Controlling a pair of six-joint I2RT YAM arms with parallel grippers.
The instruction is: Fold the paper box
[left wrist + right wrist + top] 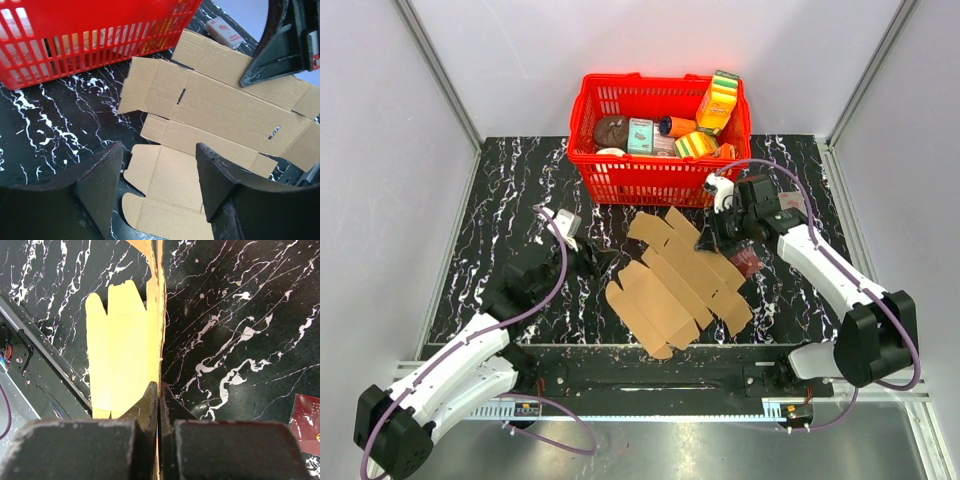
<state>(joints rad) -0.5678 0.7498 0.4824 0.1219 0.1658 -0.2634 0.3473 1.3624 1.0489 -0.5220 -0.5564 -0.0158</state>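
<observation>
Toward the left edge of the counter (510,200), the left hand (159,150) hovers low with its jaws spread wide and nothing between them. It faces the near-left flaps of the paper box (675,285), apparently ready to press or catch a panel once it lifts. The box lies as an unfolded sheet in the middle of the counter, running diagonally toward the near edge, just in front of the red basket (650,180) that sits at the far edge. On the sheet's right side, the right hand (159,387) is clamped narrow on a cardboard edge, turning that flap upright, likely to start a wall. A small red packet (306,415) lies just beside it, toward the right edge.
</observation>
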